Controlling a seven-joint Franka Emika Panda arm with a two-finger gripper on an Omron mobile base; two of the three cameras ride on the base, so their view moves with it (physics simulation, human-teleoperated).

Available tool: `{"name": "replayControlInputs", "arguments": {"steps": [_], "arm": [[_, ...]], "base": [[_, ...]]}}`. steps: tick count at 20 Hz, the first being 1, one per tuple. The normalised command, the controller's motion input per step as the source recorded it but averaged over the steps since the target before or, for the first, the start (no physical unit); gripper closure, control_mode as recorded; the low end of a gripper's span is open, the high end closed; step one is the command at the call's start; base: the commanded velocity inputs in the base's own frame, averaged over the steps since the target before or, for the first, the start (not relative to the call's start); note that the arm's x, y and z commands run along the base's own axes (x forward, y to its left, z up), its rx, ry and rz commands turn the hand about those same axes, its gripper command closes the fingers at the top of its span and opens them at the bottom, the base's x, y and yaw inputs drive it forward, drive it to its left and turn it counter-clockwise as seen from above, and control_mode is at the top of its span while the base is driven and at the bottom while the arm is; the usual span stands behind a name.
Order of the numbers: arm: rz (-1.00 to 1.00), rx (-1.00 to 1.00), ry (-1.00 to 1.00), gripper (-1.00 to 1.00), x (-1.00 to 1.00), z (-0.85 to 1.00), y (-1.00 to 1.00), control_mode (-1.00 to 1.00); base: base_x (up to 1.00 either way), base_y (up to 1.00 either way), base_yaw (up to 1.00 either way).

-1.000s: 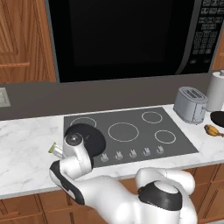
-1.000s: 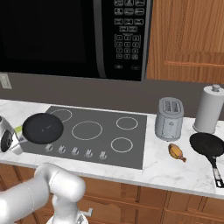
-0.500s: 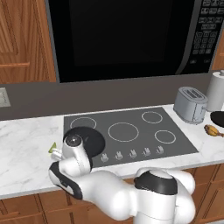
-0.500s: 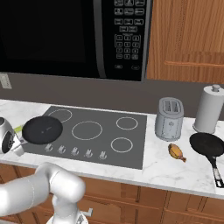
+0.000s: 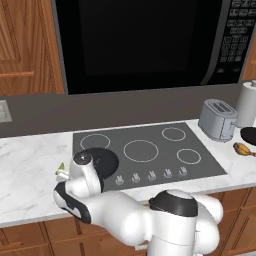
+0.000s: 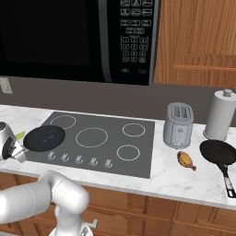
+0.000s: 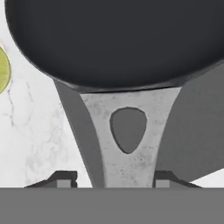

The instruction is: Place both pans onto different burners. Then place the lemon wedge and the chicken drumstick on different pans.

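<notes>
Looking from the left base, you had one pan (image 5: 100, 161) lying on the front-left burner of the cooktop (image 5: 150, 170), the arm's hand low over the counter's (image 5: 30, 170) edge beside it, the lemon (image 5: 61, 167) just left of the hand, and the drumstick (image 5: 243, 148) far right. From the right base you saw the second pan (image 6: 217, 153) on the counter by the paper towel roll (image 6: 221, 115), the drumstick beside it near the toaster (image 6: 179, 124). In the hand view the gripper (image 7: 111, 177) straddled the pan's silver handle (image 7: 127, 131), fingertips (image 7: 61, 178) spread just clear of either side, lemon at the left edge.
</notes>
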Motion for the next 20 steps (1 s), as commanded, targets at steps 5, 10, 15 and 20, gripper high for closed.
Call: {"name": "replayControlInputs", "arguments": {"steps": [5,10,15,20], "arm": [[0.04,0.00,0.00,-1.00,0.00,0.01,-0.06,-1.00],[0.04,0.00,-0.02,-1.00,-0.09,0.21,-0.02,-1.00],[0.05,-0.01,-0.01,-1.00,-0.15,0.26,0.00,-1.00],[0.04,-0.07,-0.02,-1.00,-0.26,0.31,0.00,-1.00]], "base": [[0.00,0.00,0.00],[0.00,0.00,0.00],[0.00,0.00,0.00],[0.00,0.00,0.00]]}}
